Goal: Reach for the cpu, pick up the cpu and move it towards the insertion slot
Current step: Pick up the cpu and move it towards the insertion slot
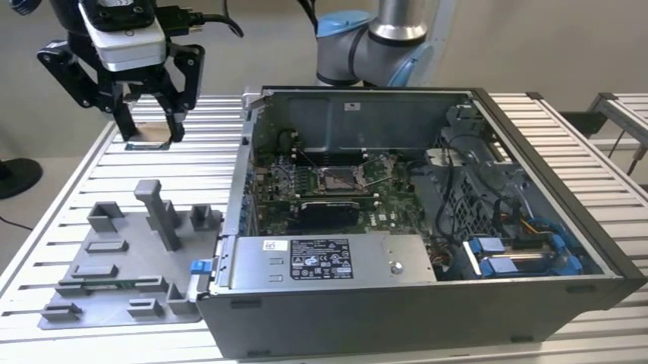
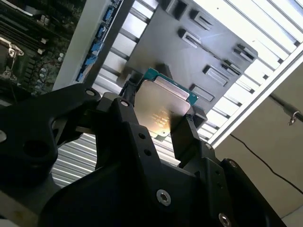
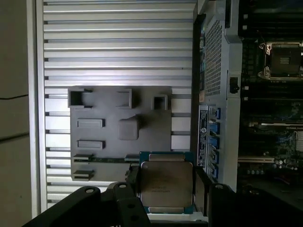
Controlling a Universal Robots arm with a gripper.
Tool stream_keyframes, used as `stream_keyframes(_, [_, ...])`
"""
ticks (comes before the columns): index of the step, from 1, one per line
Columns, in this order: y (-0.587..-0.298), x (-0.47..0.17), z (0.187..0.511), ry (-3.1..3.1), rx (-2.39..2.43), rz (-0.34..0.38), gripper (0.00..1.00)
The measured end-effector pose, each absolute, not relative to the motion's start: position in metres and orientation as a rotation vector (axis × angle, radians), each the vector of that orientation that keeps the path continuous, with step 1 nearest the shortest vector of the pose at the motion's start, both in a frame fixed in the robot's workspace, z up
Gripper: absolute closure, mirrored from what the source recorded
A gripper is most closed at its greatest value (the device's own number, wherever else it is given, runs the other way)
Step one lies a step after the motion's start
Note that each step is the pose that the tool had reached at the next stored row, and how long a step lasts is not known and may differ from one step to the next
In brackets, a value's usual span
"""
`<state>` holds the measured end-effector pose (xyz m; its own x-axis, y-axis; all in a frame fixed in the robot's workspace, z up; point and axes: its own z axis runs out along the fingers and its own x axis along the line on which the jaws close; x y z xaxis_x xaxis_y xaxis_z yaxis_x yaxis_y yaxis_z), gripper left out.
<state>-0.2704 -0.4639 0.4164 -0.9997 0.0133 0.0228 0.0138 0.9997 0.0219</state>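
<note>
My gripper [image 1: 150, 133] hangs above the slatted table at the exterior view's far left, well outside the computer case, and is shut on the cpu [image 1: 152, 136]. In both wrist views the cpu [image 2: 163, 101] [image 3: 165, 182] is a thin square plate with a silvery top and a green edge, clamped between the two black fingers [image 2: 182, 132] [image 3: 133, 178]. The insertion slot [image 1: 339, 178] is a silver-framed socket with a dark centre on the motherboard inside the case. In the first wrist view the insertion slot [image 3: 284, 59] lies far from the cpu.
The open computer case [image 1: 567, 227] fills the middle and the exterior view's right, with high walls around the motherboard. A grey fixture plate [image 1: 111, 296] [image 3: 118, 101] with upright blocks lies on the slatted table [image 1: 71, 197] below the gripper. The arm's base [image 1: 369, 38] stands behind the case.
</note>
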Motion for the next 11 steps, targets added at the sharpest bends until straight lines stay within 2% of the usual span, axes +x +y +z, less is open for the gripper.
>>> stream_keyframes(11, [-0.464,-0.243,0.416,-3.118,-0.021,-0.034,1.0])
